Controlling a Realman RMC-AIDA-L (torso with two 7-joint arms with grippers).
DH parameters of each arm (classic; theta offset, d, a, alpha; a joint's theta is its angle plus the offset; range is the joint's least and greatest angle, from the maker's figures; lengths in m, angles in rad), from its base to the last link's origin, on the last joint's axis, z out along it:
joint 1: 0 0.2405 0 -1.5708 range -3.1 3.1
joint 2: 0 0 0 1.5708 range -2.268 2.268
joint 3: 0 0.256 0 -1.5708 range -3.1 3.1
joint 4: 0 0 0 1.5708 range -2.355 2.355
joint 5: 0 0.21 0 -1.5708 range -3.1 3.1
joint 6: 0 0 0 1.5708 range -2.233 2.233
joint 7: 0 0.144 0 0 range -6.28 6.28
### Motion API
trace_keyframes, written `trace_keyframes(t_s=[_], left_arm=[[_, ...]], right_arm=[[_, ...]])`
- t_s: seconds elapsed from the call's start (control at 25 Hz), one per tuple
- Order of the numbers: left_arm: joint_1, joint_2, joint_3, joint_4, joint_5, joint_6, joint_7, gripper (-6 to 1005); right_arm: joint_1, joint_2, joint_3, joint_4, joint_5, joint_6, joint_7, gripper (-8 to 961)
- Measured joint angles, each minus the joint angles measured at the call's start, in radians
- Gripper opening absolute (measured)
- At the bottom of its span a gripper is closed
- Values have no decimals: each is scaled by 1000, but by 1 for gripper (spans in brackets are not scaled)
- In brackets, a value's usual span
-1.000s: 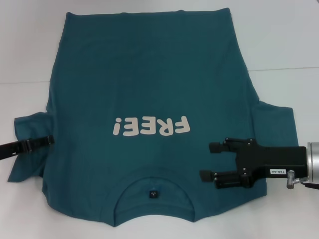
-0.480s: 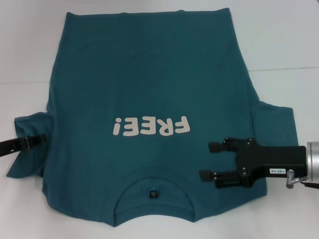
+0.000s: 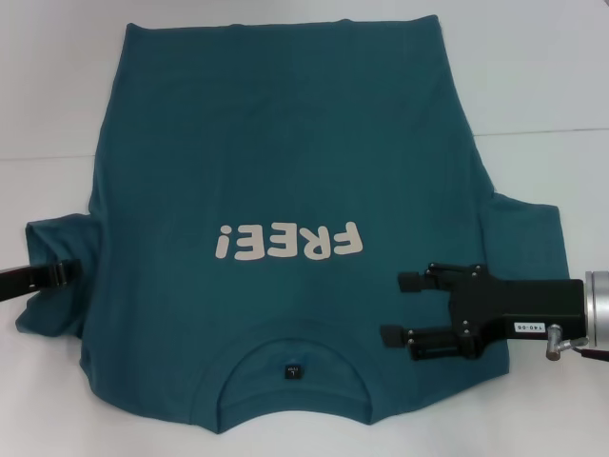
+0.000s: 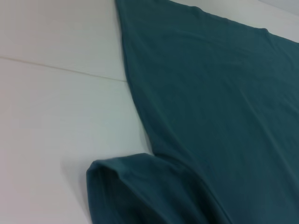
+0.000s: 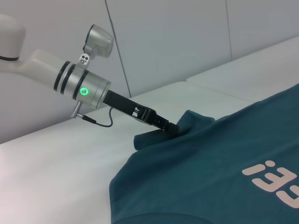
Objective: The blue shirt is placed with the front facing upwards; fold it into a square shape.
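Observation:
The blue shirt [image 3: 285, 162] lies spread front up on the white table [image 3: 552, 76], with its "FREE!" lettering [image 3: 288, 242] mid-chest and its collar [image 3: 293, 369] toward me. My left gripper [image 3: 67, 273] is at the shirt's left sleeve [image 3: 57, 243] and is closing on the cloth. In the right wrist view the sleeve at the left gripper [image 5: 169, 127] is raised in a small peak. My right gripper [image 3: 400, 307] hovers open over the shirt's right shoulder, beside the collar. The left wrist view shows only the shirt [image 4: 210, 93], the curled sleeve [image 4: 121, 186] and the white table.
A table seam [image 3: 542, 131] runs across behind the right sleeve [image 3: 528, 238]. Bare white table surrounds the shirt on the left [image 3: 48, 114], the right and along the front edge. A pale wall [image 5: 177, 37] stands beyond the table.
My left gripper has drawn back to the left along the sleeve, and the sleeve's lower corner has pulled up and bunched slightly. The right arm has not moved.

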Motion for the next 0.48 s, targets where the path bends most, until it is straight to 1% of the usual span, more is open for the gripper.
trace_keyframes(t_s=[0.12, 0.36, 0.48], left_arm=[[1, -3, 1, 11, 0, 0, 0, 223], [18, -19, 1, 64, 0, 11, -2, 2], [19, -20, 2, 68, 0, 15, -1, 2]], right_arm=[[0, 0, 0, 0, 0, 0, 5, 920], [-2, 0, 0, 0, 0, -1, 9, 919], [-3, 0, 1, 0, 0, -2, 10, 919]])
